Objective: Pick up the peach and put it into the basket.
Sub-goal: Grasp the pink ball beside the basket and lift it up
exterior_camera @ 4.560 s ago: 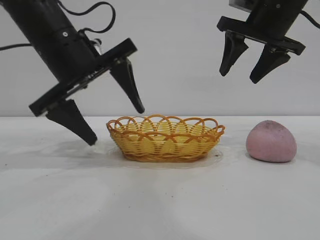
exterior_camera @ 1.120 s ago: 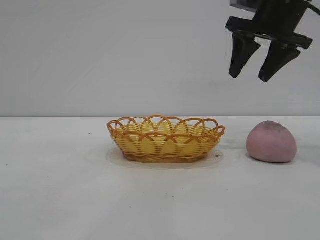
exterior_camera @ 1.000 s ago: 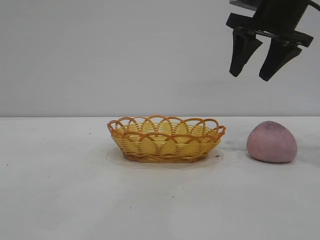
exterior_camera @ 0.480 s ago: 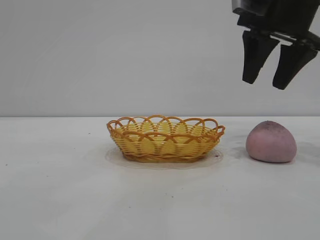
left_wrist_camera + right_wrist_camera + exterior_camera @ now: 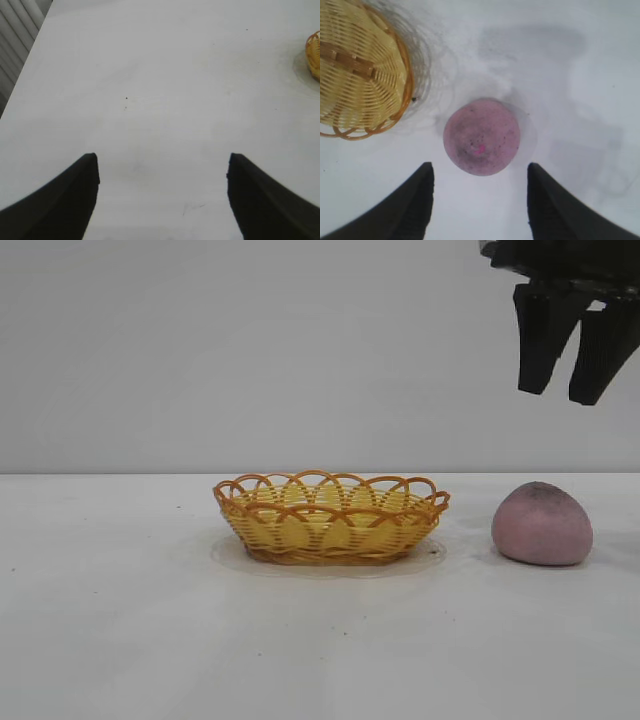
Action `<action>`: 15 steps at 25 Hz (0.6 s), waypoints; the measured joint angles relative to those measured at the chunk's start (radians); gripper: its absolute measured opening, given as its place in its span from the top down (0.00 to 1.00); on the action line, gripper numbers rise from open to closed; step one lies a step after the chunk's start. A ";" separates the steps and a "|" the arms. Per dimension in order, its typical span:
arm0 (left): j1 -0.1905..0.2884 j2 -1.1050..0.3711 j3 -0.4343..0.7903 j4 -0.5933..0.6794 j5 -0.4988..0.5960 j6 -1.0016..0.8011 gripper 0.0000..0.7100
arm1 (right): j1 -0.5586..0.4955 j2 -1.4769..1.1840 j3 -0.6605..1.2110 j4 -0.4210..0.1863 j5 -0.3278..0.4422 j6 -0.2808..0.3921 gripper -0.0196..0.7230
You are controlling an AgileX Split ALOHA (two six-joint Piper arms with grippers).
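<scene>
Peach [image 5: 542, 524] sits ungrasped on table, directly below my right pincer [image 5: 566, 348], fingers spread; basket [image 5: 331, 517] empty. Grasp, transfer remain.

Bright, even, diffuse light leaves only faint soft shadows on the white surface [image 5: 300, 640] around the basket [image 5: 331, 517] and peach [image 5: 481, 136], with both wrist views slightly soft.

White table [image 5: 150, 640], plain grey wall [image 5: 250, 340]

The basket [image 5: 315, 54] is cut off by the edge.
</scene>
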 joint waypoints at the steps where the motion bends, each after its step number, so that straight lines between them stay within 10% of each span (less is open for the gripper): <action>1: 0.000 0.000 0.000 0.000 0.000 0.000 0.28 | 0.000 0.002 0.000 0.000 0.002 0.004 0.43; 15: 0.000 0.000 0.000 0.000 0.000 0.000 0.28 | 0.000 0.175 0.000 0.038 0.008 0.008 0.43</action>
